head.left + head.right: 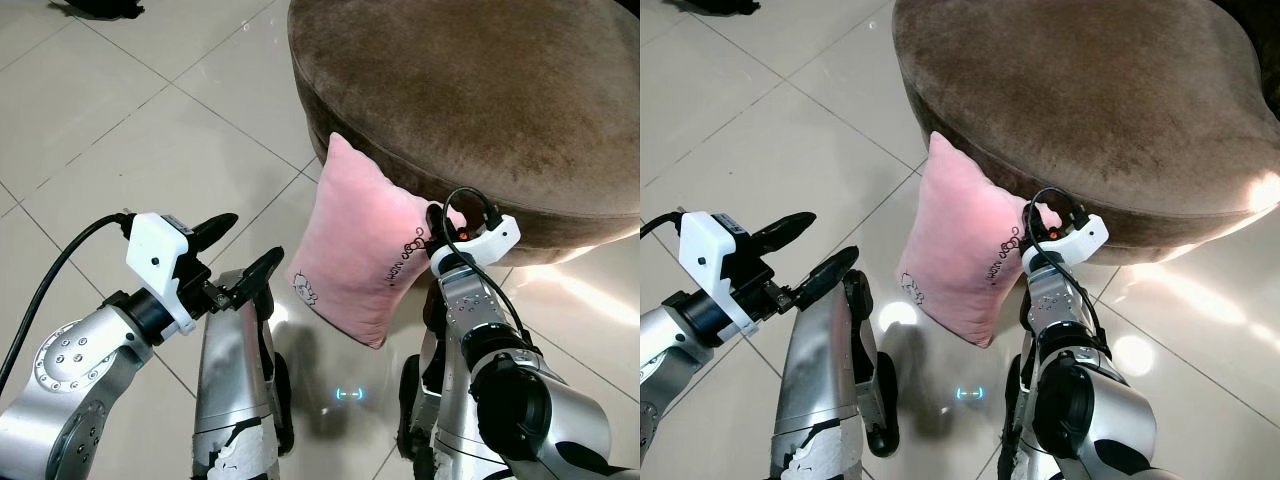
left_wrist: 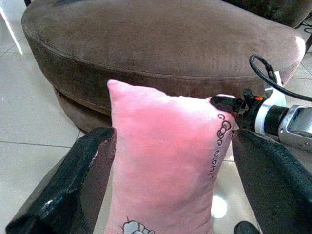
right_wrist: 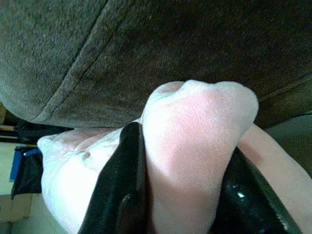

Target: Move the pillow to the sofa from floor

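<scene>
The pink pillow [image 1: 355,255] stands on edge on the tiled floor [image 1: 120,130], its long axis running up and slightly away from the robot, its upper corners leaning against the side of the round brown sofa [image 1: 480,90]. One lower corner rests on the tiles between the robot's two arms. Black cursive writing runs along the pillow's right edge; it appears to read "good night", though the letters are too small to be sure. A small cartoon figure is printed near the lower left corner.

The right end effector [image 1: 440,222] grips the pillow's upper right corner, its black fingers pinching a bunched fold of the fabric right beside the sofa. The right wrist view shows this close up: pale pink cloth squeezed between the two fingers [image 3: 122,195], with the sofa's dark seam just behind.

The left end effector [image 1: 238,255] is spread open and apart from the pillow, near its left edge. In the left wrist view the two fingers [image 2: 83,180] frame the pillow on either side, and the right end effector is visible at the far corner.
</scene>
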Robot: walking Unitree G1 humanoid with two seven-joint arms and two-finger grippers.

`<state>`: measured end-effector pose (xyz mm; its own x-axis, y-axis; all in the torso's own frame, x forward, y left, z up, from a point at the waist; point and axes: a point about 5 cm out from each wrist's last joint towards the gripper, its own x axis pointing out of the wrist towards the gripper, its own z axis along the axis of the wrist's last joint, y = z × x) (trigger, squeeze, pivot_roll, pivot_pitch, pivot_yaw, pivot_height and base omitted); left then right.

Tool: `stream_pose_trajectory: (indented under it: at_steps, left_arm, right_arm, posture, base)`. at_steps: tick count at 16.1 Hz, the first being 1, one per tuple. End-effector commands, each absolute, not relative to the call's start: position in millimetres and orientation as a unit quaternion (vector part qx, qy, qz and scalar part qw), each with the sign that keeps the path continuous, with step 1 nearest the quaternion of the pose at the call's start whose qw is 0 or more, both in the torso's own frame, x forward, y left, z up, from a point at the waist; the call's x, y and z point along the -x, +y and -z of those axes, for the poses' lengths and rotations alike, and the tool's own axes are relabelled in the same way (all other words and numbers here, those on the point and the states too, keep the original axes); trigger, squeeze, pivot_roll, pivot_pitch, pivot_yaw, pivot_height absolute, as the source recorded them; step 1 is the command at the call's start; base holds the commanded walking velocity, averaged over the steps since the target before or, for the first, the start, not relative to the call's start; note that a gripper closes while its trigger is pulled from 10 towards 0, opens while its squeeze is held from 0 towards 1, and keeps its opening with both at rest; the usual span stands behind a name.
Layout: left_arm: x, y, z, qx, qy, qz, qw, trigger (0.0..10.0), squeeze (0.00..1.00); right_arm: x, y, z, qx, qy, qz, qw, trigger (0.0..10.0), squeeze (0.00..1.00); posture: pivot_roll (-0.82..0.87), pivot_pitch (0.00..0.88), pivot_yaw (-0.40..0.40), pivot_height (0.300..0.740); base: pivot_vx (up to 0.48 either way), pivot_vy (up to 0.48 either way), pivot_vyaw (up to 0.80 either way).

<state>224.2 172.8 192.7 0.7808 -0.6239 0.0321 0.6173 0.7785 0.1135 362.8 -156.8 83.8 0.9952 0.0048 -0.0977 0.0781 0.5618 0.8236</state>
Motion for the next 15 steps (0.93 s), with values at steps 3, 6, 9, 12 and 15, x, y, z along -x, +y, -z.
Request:
stream_pose_trajectory:
  at_steps: [3,6,9,12,15]
  left_arm:
    - [-222,172,-184,-0.043,-0.023,0.325,0.945,10.0,0.00]
    - [-225,168,-177,-0.032,-0.027,0.317,0.947,10.0,0.00]
    - [-224,169,-168,-0.019,-0.024,0.299,0.954,10.0,0.00]
    - [-228,161,-170,0.008,-0.043,0.287,0.957,10.0,0.00]
    - [-242,136,-184,0.022,-0.076,0.296,0.952,10.0,0.00]
  right_arm:
    - [-349,-144,-62,-0.480,0.079,0.005,0.874,0.0,0.00]
    - [-350,-134,-71,-0.477,0.060,-0.038,0.876,0.0,0.00]
    - [-338,-117,-104,-0.490,0.005,-0.088,0.867,0.0,0.00]
    - [-307,-101,-189,-0.513,-0.086,-0.138,0.843,0.0,0.00]
    - [-304,-130,-246,-0.483,-0.171,-0.101,0.853,0.0,0.00]
  posture:
    - [0.24,0.277,0.095,0.416]
    - [0.18,0.235,0.059,0.416]
    - [0.12,0.165,0.026,0.416]
    - [0.03,0.111,0.023,0.416]
    - [-0.02,0.070,0.041,0.416]
  base:
    - [0.000,0.000,0.00]
    - [0.000,0.000,0.00]
    - [0.000,0.000,0.00]
    - [0.000,0.000,0.00]
    - [0.000,0.000,0.00]
